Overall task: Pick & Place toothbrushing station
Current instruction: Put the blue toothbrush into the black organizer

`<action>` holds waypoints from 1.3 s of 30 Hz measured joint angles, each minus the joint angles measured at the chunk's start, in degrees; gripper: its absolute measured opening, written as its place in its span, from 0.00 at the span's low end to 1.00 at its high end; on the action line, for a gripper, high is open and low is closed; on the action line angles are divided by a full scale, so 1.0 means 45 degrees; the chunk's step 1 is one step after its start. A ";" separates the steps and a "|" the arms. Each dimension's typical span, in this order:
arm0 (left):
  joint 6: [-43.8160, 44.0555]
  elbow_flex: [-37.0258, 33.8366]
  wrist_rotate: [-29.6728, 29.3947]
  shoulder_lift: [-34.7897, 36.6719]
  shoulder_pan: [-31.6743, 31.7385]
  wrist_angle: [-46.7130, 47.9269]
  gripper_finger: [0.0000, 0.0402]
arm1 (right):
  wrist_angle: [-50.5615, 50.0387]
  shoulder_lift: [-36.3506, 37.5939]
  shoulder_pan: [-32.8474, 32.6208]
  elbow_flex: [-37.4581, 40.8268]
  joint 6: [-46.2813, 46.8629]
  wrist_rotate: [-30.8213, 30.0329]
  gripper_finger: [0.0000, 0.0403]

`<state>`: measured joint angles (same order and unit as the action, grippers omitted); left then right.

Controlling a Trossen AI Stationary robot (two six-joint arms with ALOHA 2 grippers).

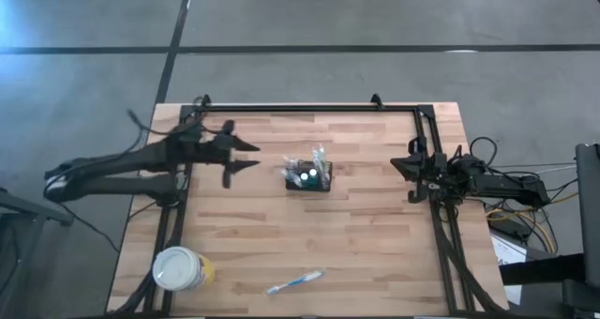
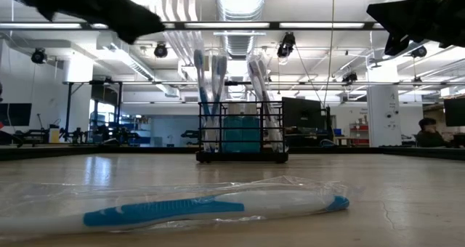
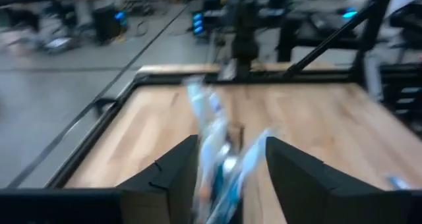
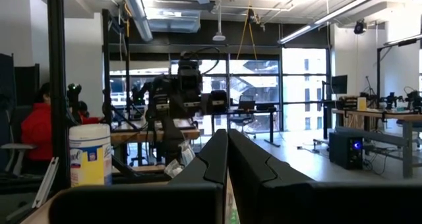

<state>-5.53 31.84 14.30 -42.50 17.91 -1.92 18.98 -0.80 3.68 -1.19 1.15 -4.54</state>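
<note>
You have the toothbrushing station (image 1: 308, 177) standing upright near the centre of the high view, on the wooden counter (image 1: 375, 235), a little above the middle. It is a small black wire-mesh caddy with wrapped toothbrushes (image 2: 205, 94) standing in it, and in the low view it sits mid-frame behind the foreground.

Your left gripper (image 1: 251, 156) hangs left of centre in the high view, just beside the station but apart from it. Its jaws stand open with nothing between them; in the left wrist view the dark fingers (image 3: 173, 178) frame the blurred caddy ahead.

Your right gripper (image 1: 409, 167) waits at the right edge of the counter, well apart from the station, its jaws pressed together and empty.

A loose blue-and-white toothbrush (image 1: 295, 282) in clear wrap lies flat at the bottom centre of the high view. A round white-lidded tub (image 1: 180, 268) stands at lower left.
</note>
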 joint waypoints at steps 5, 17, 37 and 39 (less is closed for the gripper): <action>-0.0431 -0.0200 -0.2162 0.3034 0.0002 0.3155 0.23 | -0.0024 0.0002 -0.0005 0.0000 0.0074 0.0000 0.02; -0.0154 -0.3523 -0.1647 0.6581 0.0005 0.0786 0.01 | -0.0031 -0.0016 0.0000 0.0000 0.0101 0.0000 0.02; -0.0023 -0.5727 -0.1422 0.6842 0.0005 0.0209 0.01 | -0.0644 -0.1979 -0.0005 -0.0005 -0.0252 -0.0304 0.02; -0.0113 -0.5727 -0.1422 0.6846 0.0005 -0.0065 0.01 | -0.0344 -0.2648 -0.0001 -0.0005 -0.0020 -0.0934 0.02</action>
<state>-6.04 6.07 7.90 -11.69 17.93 -2.21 17.43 -12.71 3.68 -1.21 1.06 -8.74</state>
